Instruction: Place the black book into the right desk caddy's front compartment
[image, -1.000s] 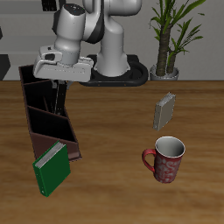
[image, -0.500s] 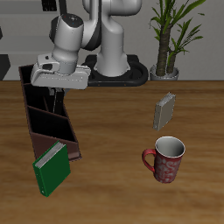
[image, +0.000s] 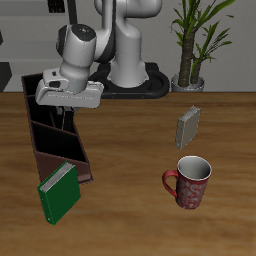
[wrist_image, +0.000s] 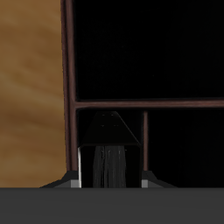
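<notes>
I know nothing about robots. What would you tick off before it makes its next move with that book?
1. Grip: the black book sits between the fingers of the gripper. Ok.
2. Position: the book is already partly in the right desk caddy. Ok.
3. In the front compartment: cannot tell.
4. Book's lower edge clear of the slanted dividers: cannot tell.
5. Green book lies at the caddy's near end, outside it. Ok.

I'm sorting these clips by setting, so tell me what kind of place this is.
Probably a simulated office or study desk: a wooden table with a desk caddy, books such as the green book, a mug and a potted plant.
</notes>
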